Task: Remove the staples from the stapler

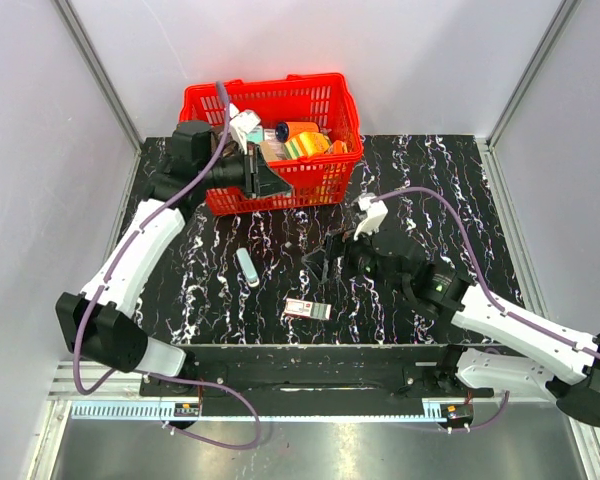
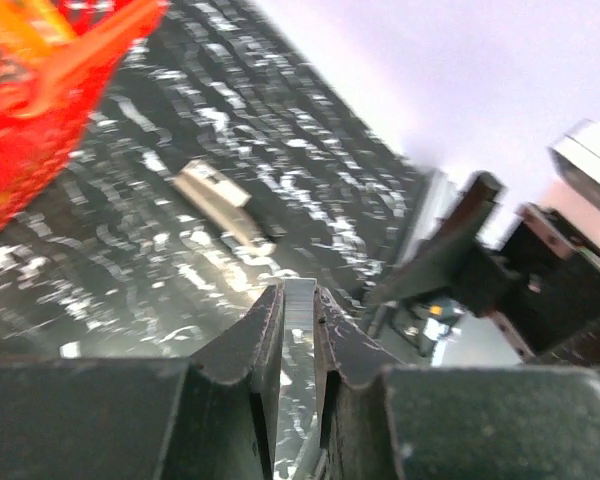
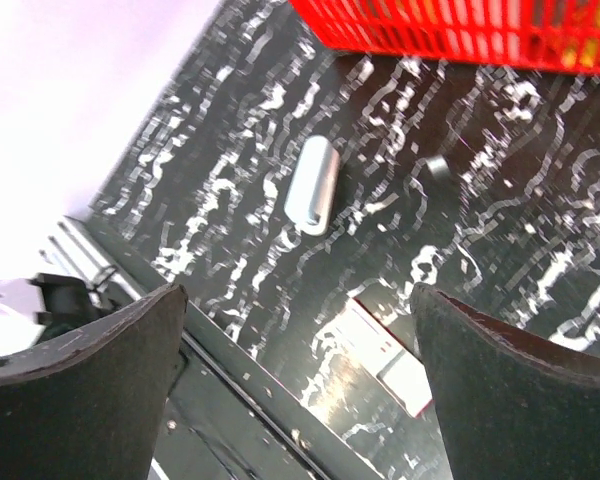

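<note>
Right pincer [image 3: 298, 300] near pale rounded object [image 3: 313, 184]

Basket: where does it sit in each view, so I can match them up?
Top external: basket upper centre, at the far edge of the table.
Left wrist: basket in the top-left corner, blurred.
Right wrist: basket along the top edge, centre to right.
Shared landmark: the black marbled table, seen in all three.
</note>
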